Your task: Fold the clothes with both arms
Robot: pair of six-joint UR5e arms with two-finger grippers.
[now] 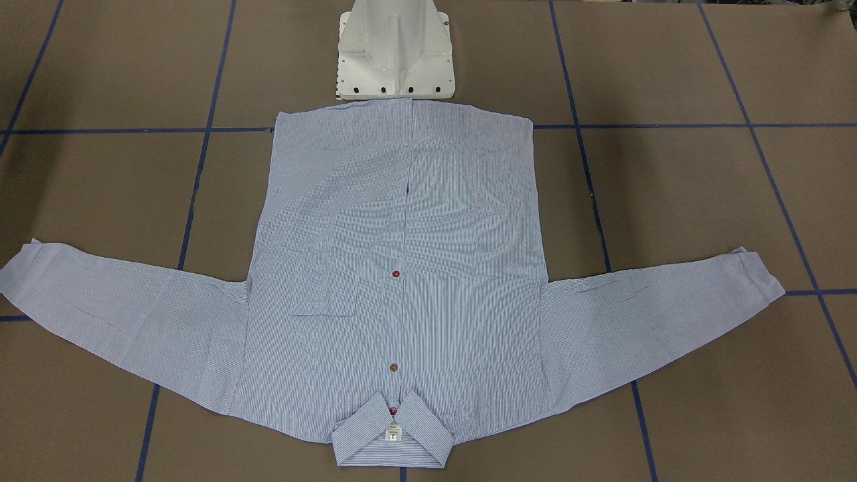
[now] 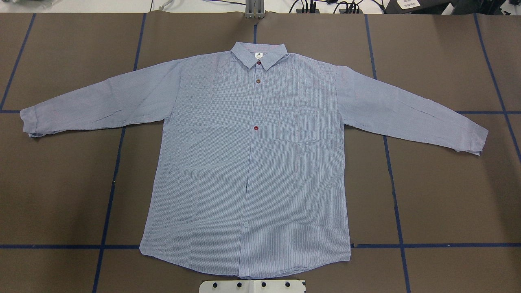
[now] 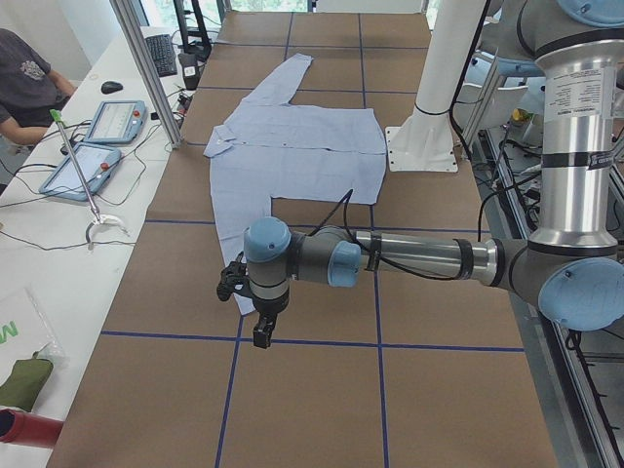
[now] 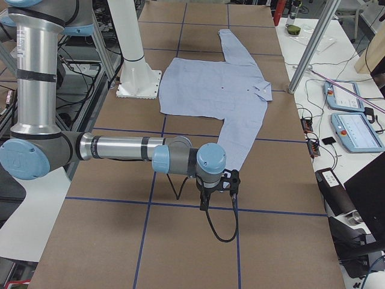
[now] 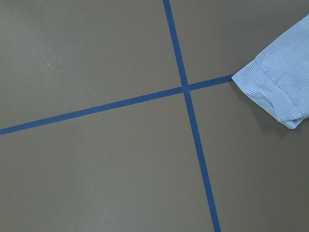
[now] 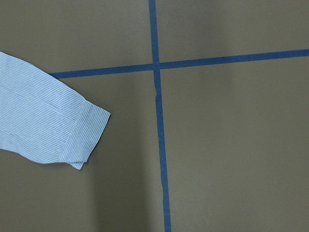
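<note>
The light blue-and-white striped shirt lies flat and spread out on the brown table, front up, collar on the side away from the robot, hem by the pedestal, both sleeves stretched sideways. In the exterior left view my left gripper hangs above the table just past a sleeve cuff. My right gripper hangs the same way past the other cuff in the exterior right view. Both grippers are open. Neither touches the shirt.
The white pedestal base stands at the shirt's hem. Blue tape lines grid the brown table. A side bench holds teach pendants, with a seated person behind it. Aluminium posts stand at the table's edge.
</note>
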